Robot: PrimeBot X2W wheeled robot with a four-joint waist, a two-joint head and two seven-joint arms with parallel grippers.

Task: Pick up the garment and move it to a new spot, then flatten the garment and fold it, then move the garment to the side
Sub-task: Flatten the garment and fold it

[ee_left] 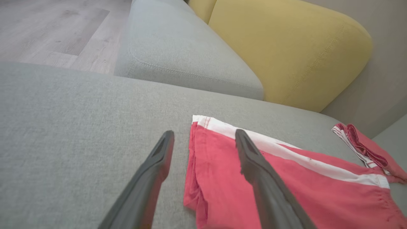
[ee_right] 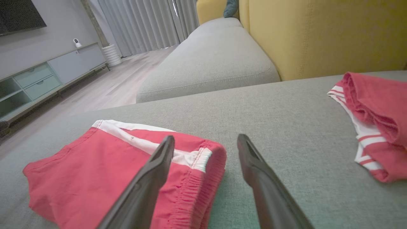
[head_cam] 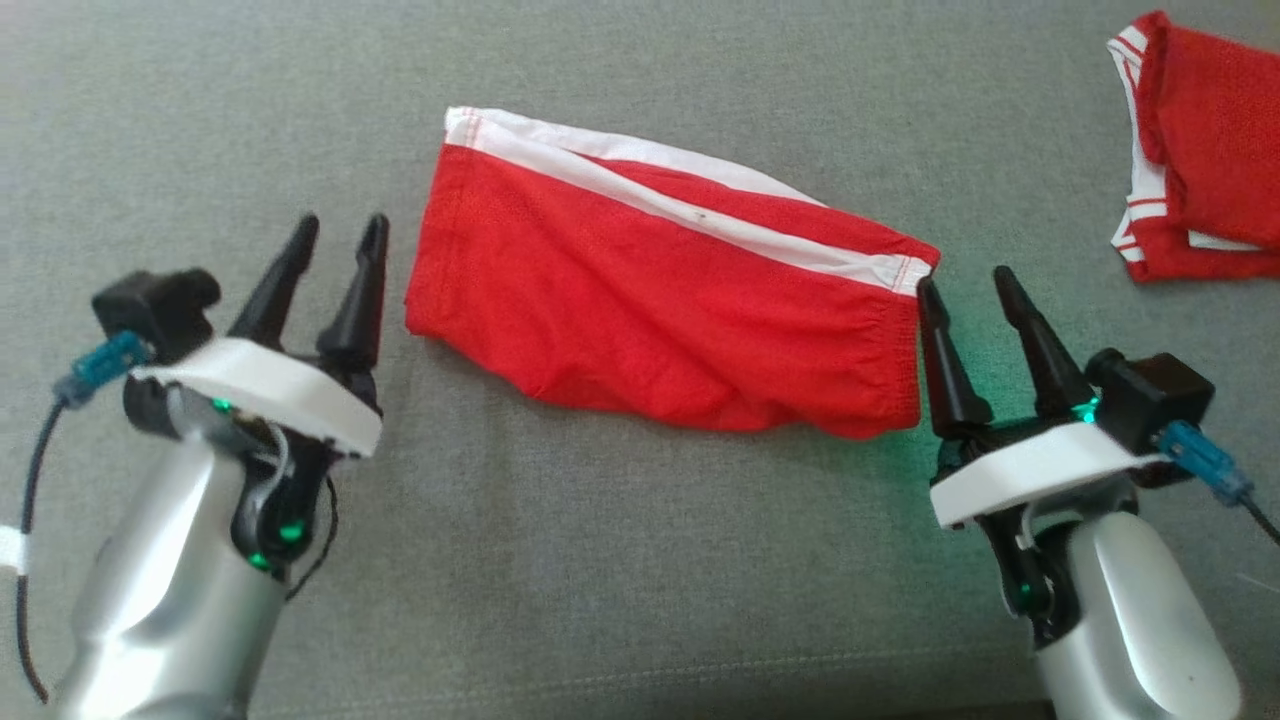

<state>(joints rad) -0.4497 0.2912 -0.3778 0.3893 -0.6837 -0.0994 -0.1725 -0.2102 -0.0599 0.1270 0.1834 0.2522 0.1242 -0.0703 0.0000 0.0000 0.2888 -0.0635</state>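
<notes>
The garment (head_cam: 660,300), red shorts with a white side stripe, lies in a doubled-over, roughly flat state on the grey cushion (head_cam: 640,580), spanning the gap between the two grippers. The left gripper (head_cam: 342,225) stands fully open and holds nothing; in its wrist view the hem edge lies between its fingers, one finger over red cloth and the other over bare cushion. The right gripper (head_cam: 964,280) is likewise parted and empty, its inner finger at the elastic waistband corner and its outer finger over bare cushion. Whether either fingertip presses on the fabric cannot be determined. Probable faults: a closure that is too shallow would catch the top layer alone, so that the lower layers drop away and the fold opens on lifting. A closure that is too deep could pinch the cushion cover along with the cloth. Unequal lift between the arms would skew or bunch the garment. A second red garment (head_cam: 1200,150) lies well beyond the right gripper's outer side; a sideways transfer toward it risks overlap or snagging.
</notes>
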